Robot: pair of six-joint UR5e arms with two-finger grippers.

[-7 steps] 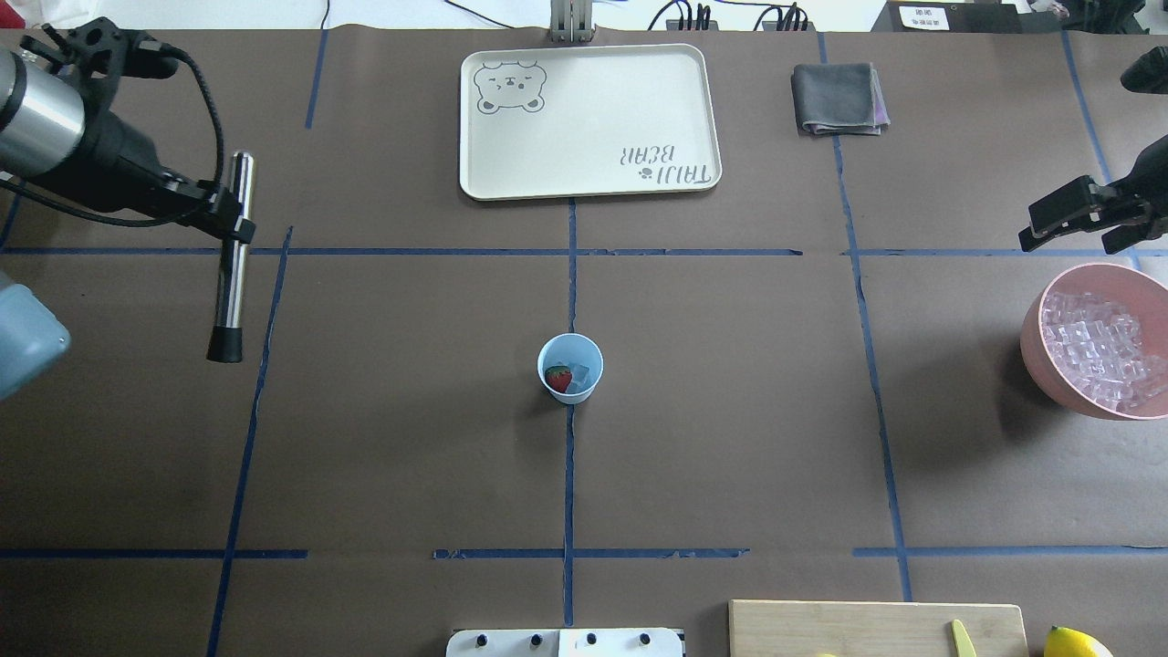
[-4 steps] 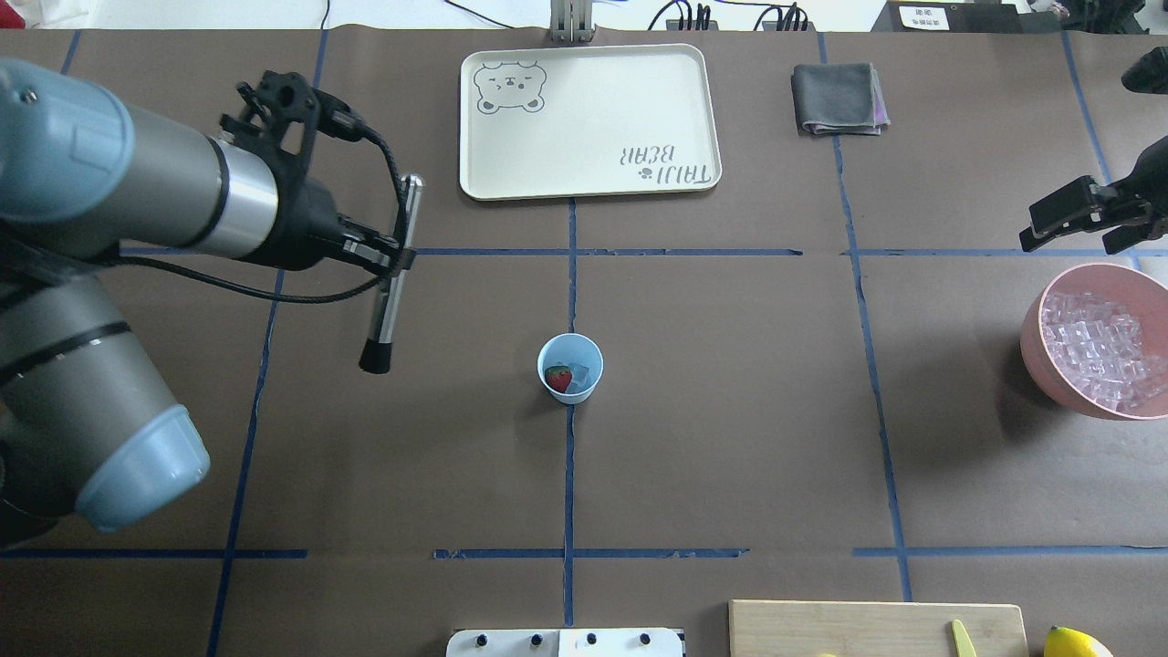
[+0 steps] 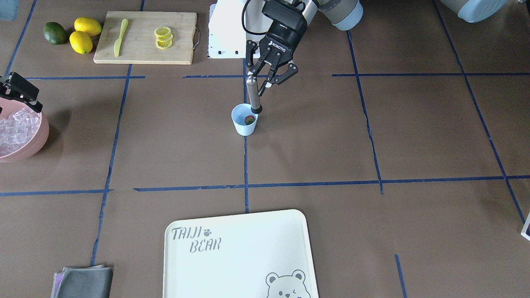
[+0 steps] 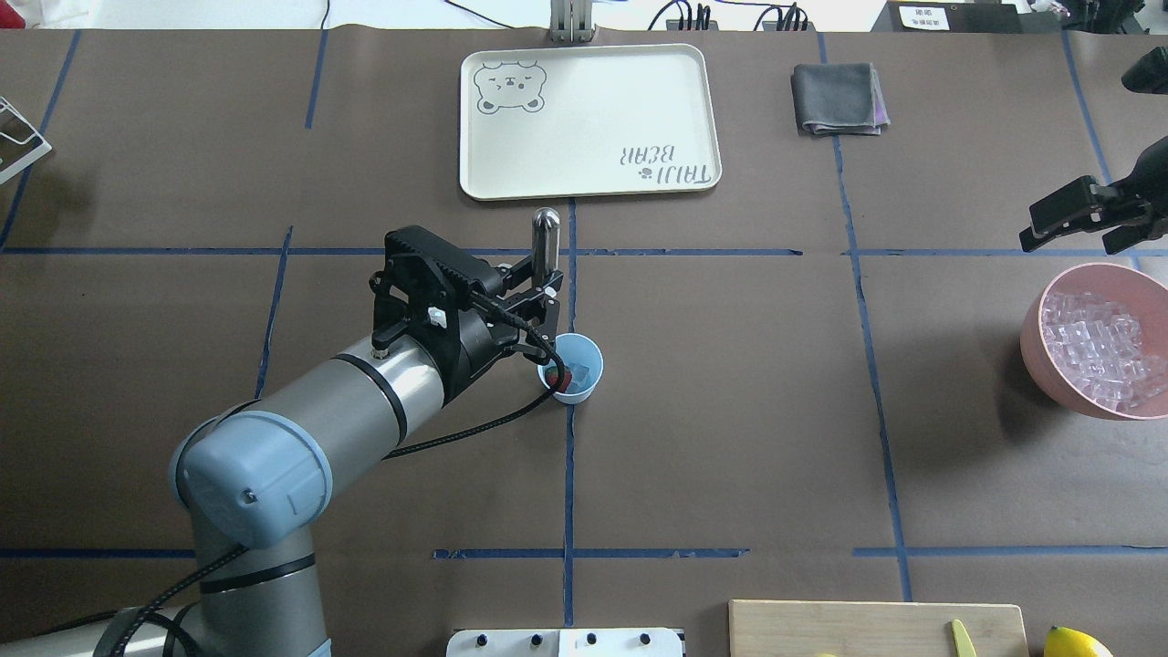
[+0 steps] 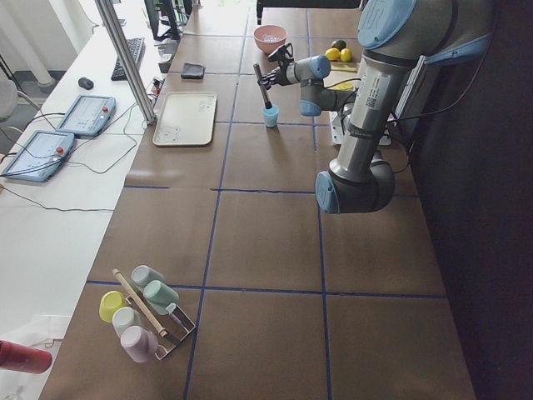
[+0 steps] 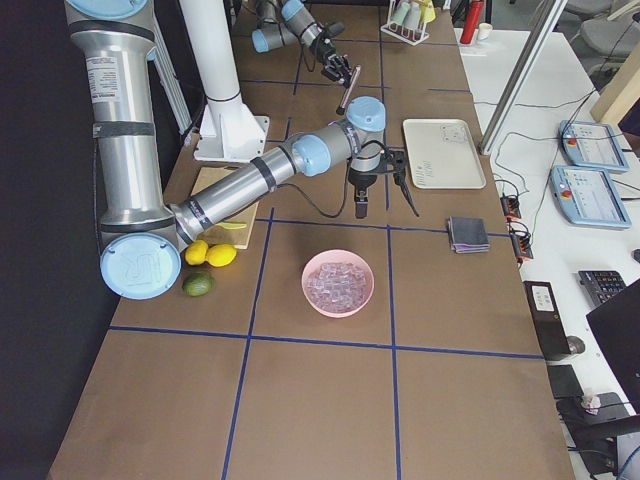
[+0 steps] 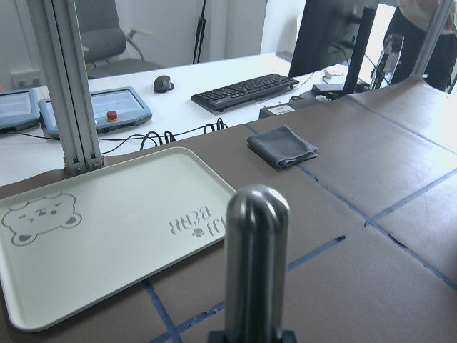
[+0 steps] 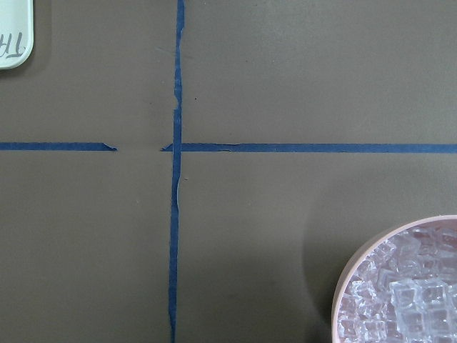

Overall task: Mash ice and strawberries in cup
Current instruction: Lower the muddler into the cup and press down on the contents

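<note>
The light-blue cup (image 4: pixel 584 358) stands at the table's middle and also shows in the front view (image 3: pixel 242 124). A red strawberry (image 3: pixel 249 120) and a clear ice cube (image 4: pixel 582 374) lie in it. My left gripper (image 4: pixel 540 299) is shut on an upright steel muddler (image 4: pixel 546 242) with a black tip (image 3: pixel 256 109). The tip hangs at the cup's rim, just above the strawberry. The muddler's rounded top stands in the lower middle of the left wrist view (image 7: pixel 257 250). My right gripper (image 4: pixel 1068 239) is open and empty, far right, just beyond the pink bowl.
A pink bowl (image 4: pixel 1031 342) full of ice cubes (image 4: pixel 1095 347) sits at the right edge. A cream bear tray (image 4: pixel 584 119) and a grey cloth (image 4: pixel 835 99) lie at the back. A cutting board (image 3: pixel 174 41) with lemon slices, lemons and an avocado lies near the robot base.
My left arm has swung in from the far left with the muddler, turned it upright and brought its tip to the cup. The right gripper has not moved.
</note>
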